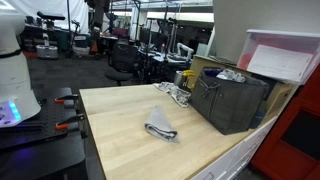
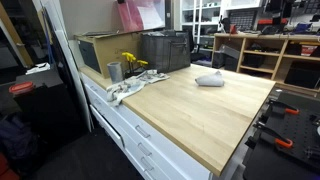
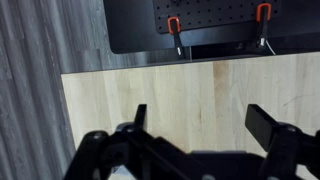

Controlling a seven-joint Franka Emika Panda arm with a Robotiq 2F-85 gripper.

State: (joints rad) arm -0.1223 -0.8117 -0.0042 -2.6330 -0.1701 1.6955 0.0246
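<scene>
Low in the wrist view the gripper (image 3: 203, 125) is held spread and empty over the wooden benchtop (image 3: 150, 90), with bare wood at centre frame.

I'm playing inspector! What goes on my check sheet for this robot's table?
surface: pale wooden tabletop over white drawers.
job's things: folded cloth lying mid-table, nothing touching it.
clutter: dark crate, crumpled rag, metal cup and a yellow thing, grouped at one end.
grippers: gripper open and empty, above the wood in the wrist view.
cables: a thin white one by the right-hand clamp in the wrist view.
surroundings: orange clamps on a dark board beside the table; shelves beyond.
</scene>
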